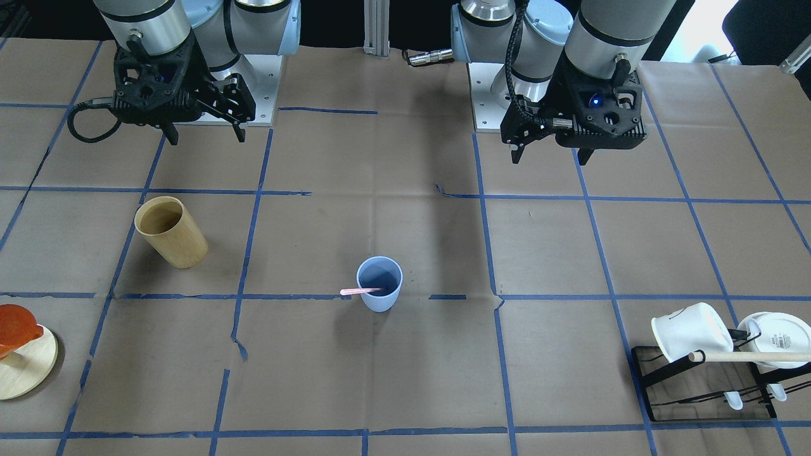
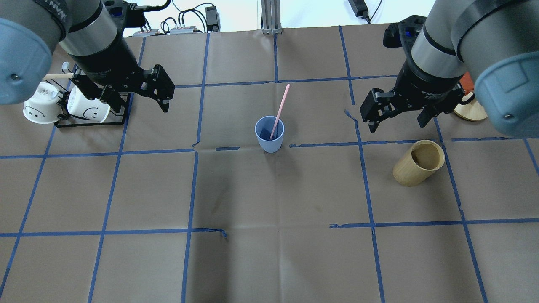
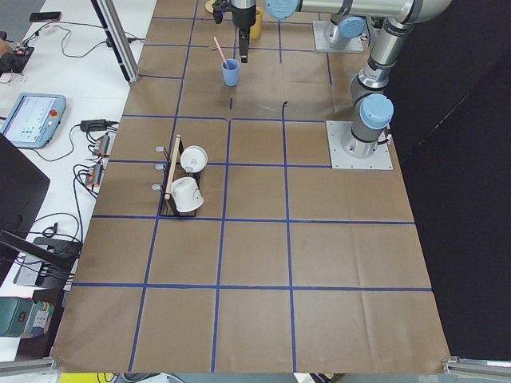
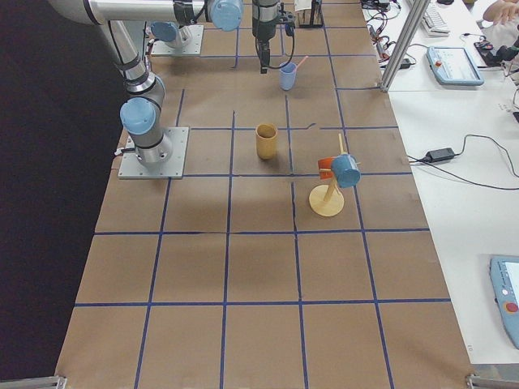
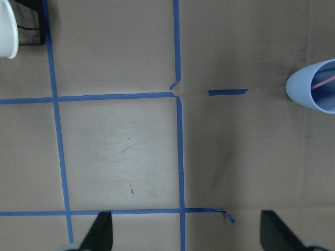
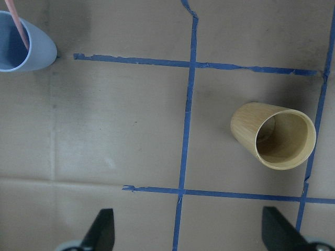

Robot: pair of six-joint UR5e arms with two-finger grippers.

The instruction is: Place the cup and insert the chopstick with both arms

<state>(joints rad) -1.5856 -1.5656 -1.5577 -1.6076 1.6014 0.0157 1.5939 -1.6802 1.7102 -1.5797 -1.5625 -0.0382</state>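
Observation:
The light-blue cup point(image 1: 379, 284) stands upright near the table's middle, also in the overhead view point(image 2: 269, 134). A pale-pink chopstick point(image 2: 281, 107) stands in it, leaning on the rim with its top sticking out point(image 1: 360, 291). My left gripper point(image 2: 139, 103) is open and empty, hovering well to the cup's left near the mug rack. Its wrist view shows the cup point(image 5: 314, 89) at the right edge. My right gripper point(image 2: 396, 124) is open and empty, raised to the cup's right. Its wrist view shows the cup point(image 6: 21, 44) at top left.
A tan wooden cup point(image 2: 419, 163) stands below the right gripper, also in the right wrist view point(image 6: 275, 136). A black rack with white mugs point(image 2: 88, 107) and a long wooden rod sits in front of the left arm. An orange item on a round wooden stand point(image 1: 19, 348) sits at the right arm's side.

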